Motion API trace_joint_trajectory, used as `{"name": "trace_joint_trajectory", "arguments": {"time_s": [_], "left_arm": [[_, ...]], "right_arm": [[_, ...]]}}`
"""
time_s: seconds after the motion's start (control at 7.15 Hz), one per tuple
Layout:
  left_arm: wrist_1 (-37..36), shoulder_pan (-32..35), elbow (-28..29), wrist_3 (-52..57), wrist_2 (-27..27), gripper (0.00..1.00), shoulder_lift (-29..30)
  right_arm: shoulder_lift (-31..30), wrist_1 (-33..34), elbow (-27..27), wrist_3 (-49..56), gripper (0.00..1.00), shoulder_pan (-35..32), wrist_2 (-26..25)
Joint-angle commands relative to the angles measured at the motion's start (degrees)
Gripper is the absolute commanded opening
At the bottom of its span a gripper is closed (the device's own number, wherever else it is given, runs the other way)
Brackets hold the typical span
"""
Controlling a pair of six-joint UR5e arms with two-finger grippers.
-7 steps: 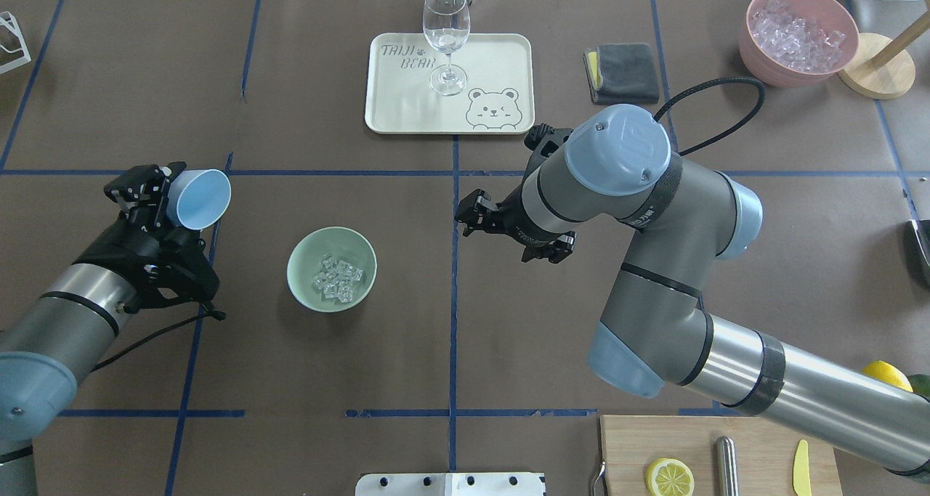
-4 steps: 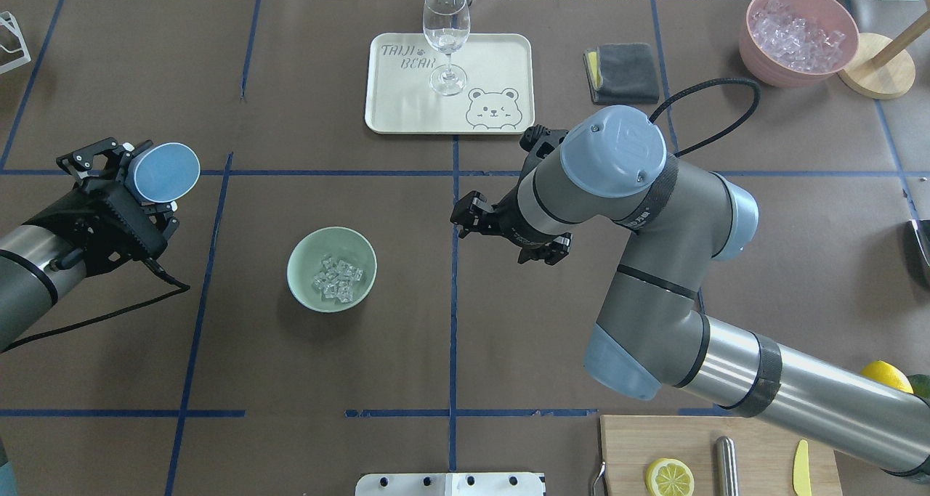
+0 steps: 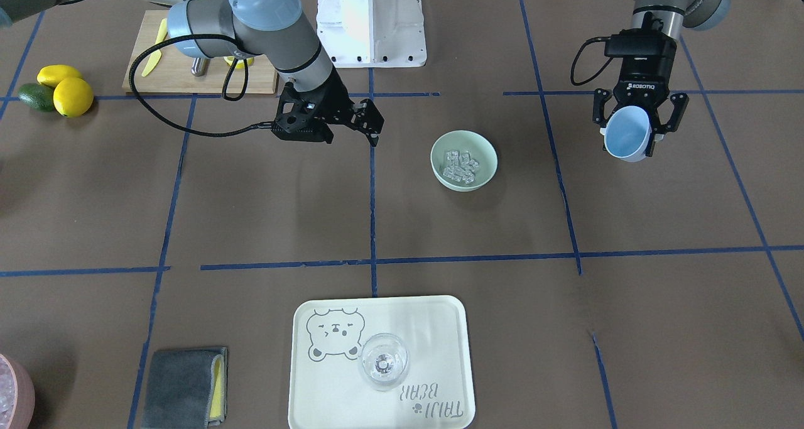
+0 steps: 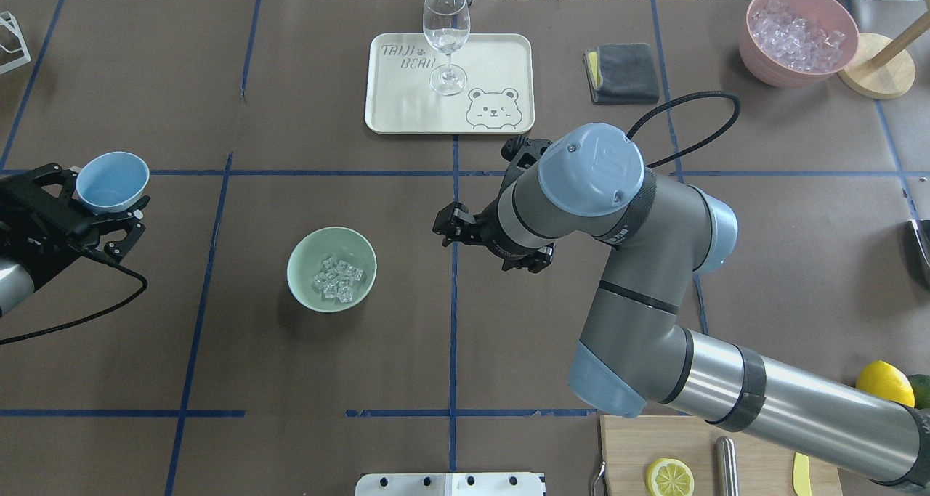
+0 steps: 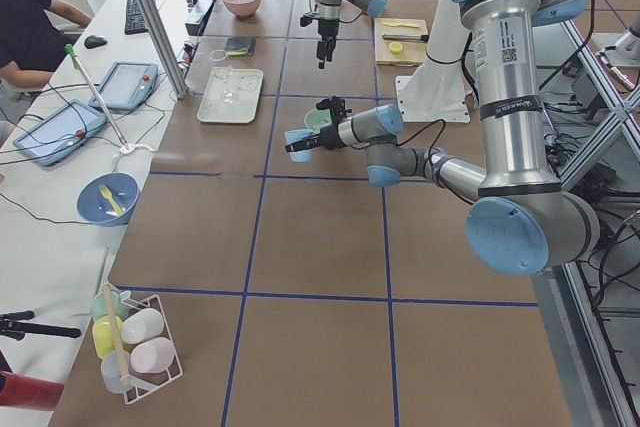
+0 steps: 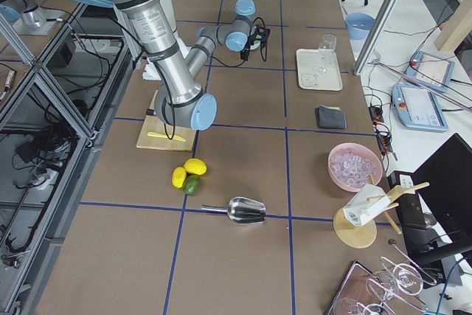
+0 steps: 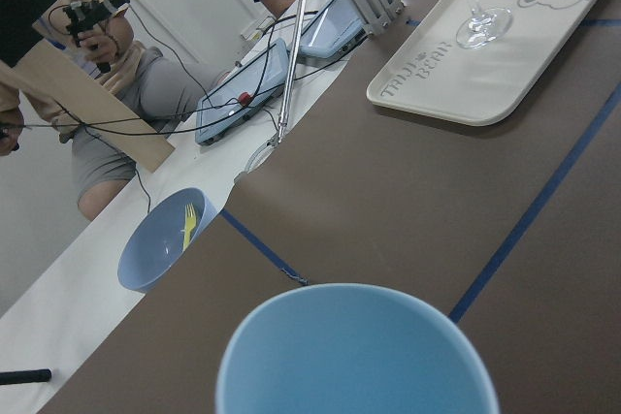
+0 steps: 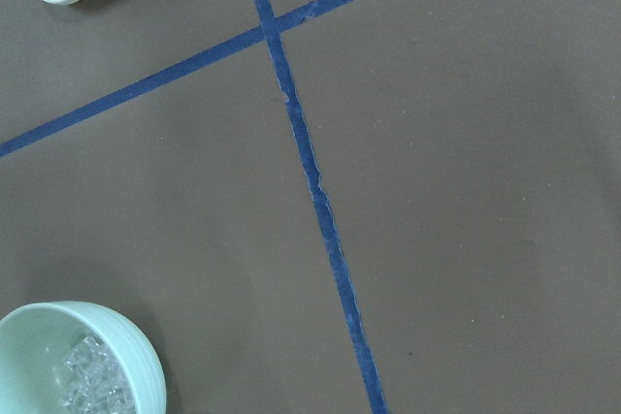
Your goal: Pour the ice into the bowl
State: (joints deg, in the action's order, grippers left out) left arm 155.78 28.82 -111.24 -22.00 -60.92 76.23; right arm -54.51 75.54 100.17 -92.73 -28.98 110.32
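The mint-green bowl (image 4: 298, 253) stands left of the table's middle, and the clear ice cubes (image 4: 336, 278) lie inside it. It also shows in the front view (image 3: 440, 146) with the ice (image 3: 460, 165), and in the right wrist view (image 8: 136, 361). My left gripper (image 4: 98, 191) is shut on the light blue cup (image 4: 111, 181), held tilted and looking empty, well to the left of the bowl; the cup also shows in the front view (image 3: 627, 135) and the left wrist view (image 7: 354, 351). My right gripper (image 4: 454, 233) hovers open and empty to the right of the bowl.
A cream tray (image 4: 501, 53) with a wine glass (image 4: 446, 38) sits at the back centre. A grey cloth (image 4: 622, 72) and a pink container of ice (image 4: 798, 35) are at the back right. A cutting board (image 4: 755, 445) with a lemon slice is at the front right.
My left arm has drawn back to the left with the cup and turned it, but it is still tilted. My right arm has shifted slightly left.
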Motion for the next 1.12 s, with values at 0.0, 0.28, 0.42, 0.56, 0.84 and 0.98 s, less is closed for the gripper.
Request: {"name": "trace_joint_trajectory", "arguments": {"time_s": [0.0, 0.28, 0.42, 0.56, 0.84, 0.98], "left_arm": [[2.3, 0.0, 4.2, -18.0, 3.2, 0.00, -0.5], [2.3, -0.2, 8.0, -27.4, 10.1, 0.00, -1.9], [3.4, -0.5, 10.8, -31.4, 14.2, 0.00, -1.8], [6.4, -1.0, 13.0, -35.1, 16.6, 0.00, -1.8], [8.2, -5.8, 17.1, -42.5, 20.7, 0.00, -1.2], [8.2, -8.5, 17.4, -46.8, 20.9, 0.00, -0.8]], "right_arm": [[0.5, 0.0, -0.1, -0.7, 1.00, 1.4, -1.3], [3.8, 0.0, -2.7, -2.2, 1.00, 3.3, -4.7], [4.3, 0.0, -3.0, -2.2, 1.00, 3.7, -5.1], [4.3, 0.0, -3.1, -2.2, 1.00, 3.8, -5.2], [4.4, 0.0, -3.1, -2.3, 1.00, 3.8, -5.1], [4.4, 0.0, -3.1, -2.3, 1.00, 3.8, -5.2]]}}
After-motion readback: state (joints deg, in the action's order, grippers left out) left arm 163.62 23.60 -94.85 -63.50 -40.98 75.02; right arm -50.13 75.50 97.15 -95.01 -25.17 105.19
